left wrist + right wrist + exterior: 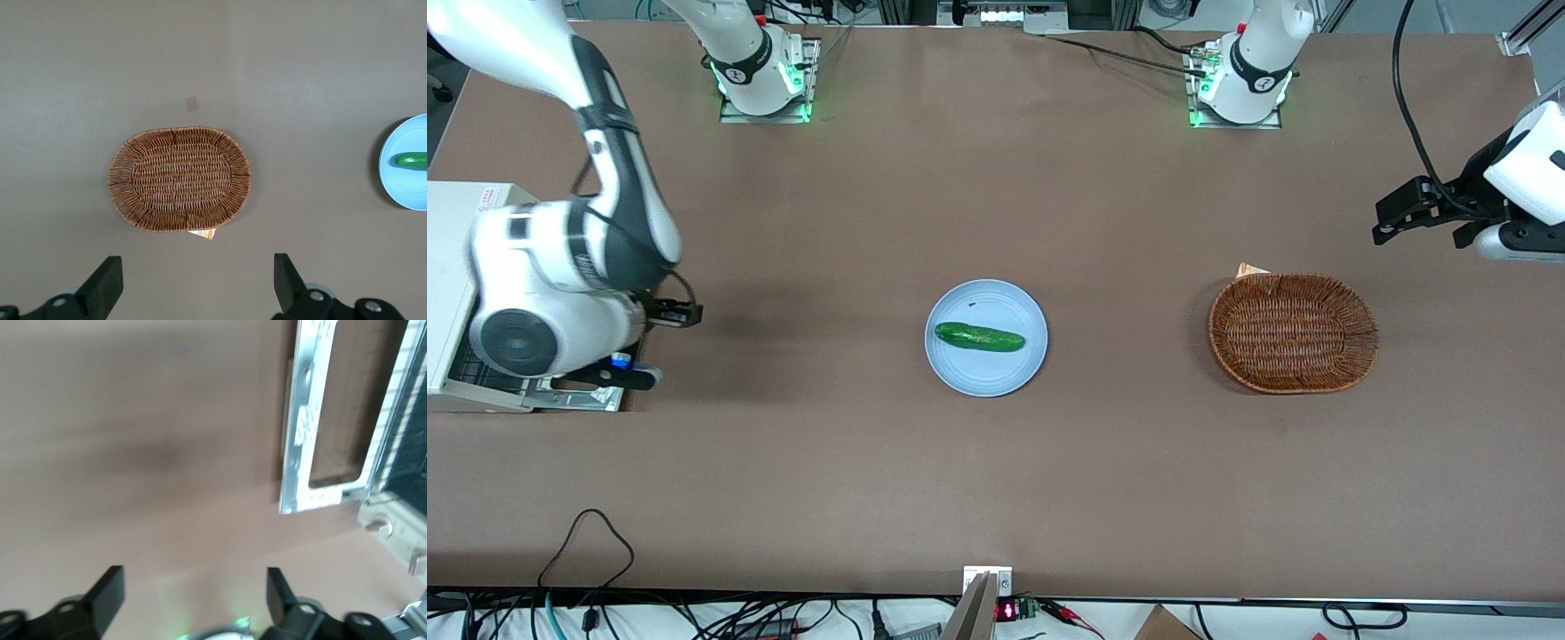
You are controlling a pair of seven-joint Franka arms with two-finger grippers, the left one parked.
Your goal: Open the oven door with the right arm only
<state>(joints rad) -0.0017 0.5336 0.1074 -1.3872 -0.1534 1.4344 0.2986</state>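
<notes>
Since the oven door (330,420) of the oven (454,267) at the front view's left edge already lies dropped flat over the tabletop (996,462), and the gripper (649,342) hangs open and empty just beside it, a careless arm swing could, seemingly, knock it.

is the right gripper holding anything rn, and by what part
Nothing: the gripper is open and empty, above the table beside the lowered oven door.
</notes>
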